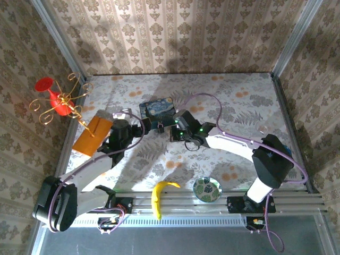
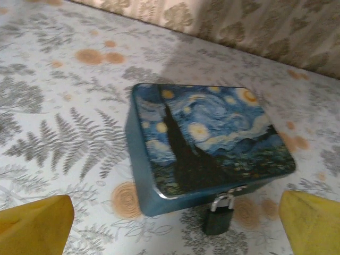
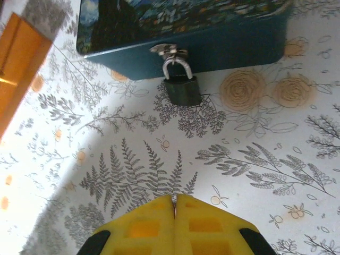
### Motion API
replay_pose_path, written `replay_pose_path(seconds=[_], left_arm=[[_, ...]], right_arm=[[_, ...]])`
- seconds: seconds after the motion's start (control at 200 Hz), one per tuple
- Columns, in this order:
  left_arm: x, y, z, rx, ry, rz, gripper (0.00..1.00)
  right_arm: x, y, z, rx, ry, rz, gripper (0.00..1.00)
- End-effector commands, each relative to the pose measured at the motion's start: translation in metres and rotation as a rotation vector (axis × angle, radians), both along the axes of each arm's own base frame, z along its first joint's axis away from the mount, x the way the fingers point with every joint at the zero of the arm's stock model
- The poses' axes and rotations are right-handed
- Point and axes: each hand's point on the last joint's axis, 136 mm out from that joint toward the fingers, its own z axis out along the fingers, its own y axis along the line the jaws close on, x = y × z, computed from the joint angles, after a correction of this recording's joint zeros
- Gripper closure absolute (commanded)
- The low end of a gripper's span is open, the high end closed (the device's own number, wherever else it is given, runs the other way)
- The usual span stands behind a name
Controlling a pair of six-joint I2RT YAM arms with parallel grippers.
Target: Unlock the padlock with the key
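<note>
There's the padlock [image 3: 182, 90], hanging off the hasp on the front wall of the blue box [image 3: 212, 42], silvery shackle up at the box, dark body out on the tabletop [image 3: 255, 159], and that long axis runs almost straight back at the right fingers [image 3: 154, 226]. Those are clenched tight together; whether a key sits pinched between them, I cannot tell. The left fingers [image 2: 37, 223] are released, spread wide, padlock just ahead between them, a touch right of centre. My read: the right arm has the straight line onto the padlock's bottom face
</note>
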Motion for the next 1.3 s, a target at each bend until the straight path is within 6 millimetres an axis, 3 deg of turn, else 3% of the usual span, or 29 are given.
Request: replay_pose_path(seconds=[0.0,0.155,0.28,0.42,0.62,0.695,0.805,0.88,1.296], left_arm=[[-0.006,-0.023,0.018,-0.039,-0.106,-0.157,0.01],[-0.019,-0.049,0.028,-0.071,-0.203,-0.311,0.09],[-0.034,-0.071,0.033,-0.05,-0.287,-0.408,0.1],[-0.051,-0.098,0.037,-0.015,-0.376,-0.53,0.11],[-0.061,-0.123,0.037,-0.015,-0.484,-0.669,0.18],[-0.064,-0.135,0.039,-0.024,-0.543,-0.741,0.24],[-0.064,-0.153,0.04,-0.047,-0.596,-0.822,0.42],[-0.062,-0.163,0.039,-0.028,-0.614,-0.848,0.45],[-0.053,-0.178,0.032,0.056,-0.606,-0.867,0.44]], right_arm=[[0.007,-0.005,0.022,0.187,0.031,-0.07,1.0],[0.015,-0.026,0.036,0.265,0.039,-0.154,1.0],[0.017,-0.038,0.046,0.273,0.017,-0.199,1.0],[0.018,-0.042,0.058,0.29,-0.004,-0.211,1.0],[0.015,-0.046,0.072,0.3,-0.016,-0.206,1.0],[0.01,-0.047,0.089,0.34,-0.038,-0.196,1.0],[0.008,-0.046,0.097,0.374,-0.031,-0.186,1.0],[0.007,-0.045,0.099,0.383,-0.029,-0.184,1.0],[0.004,-0.042,0.106,0.429,-0.027,-0.164,1.0]])
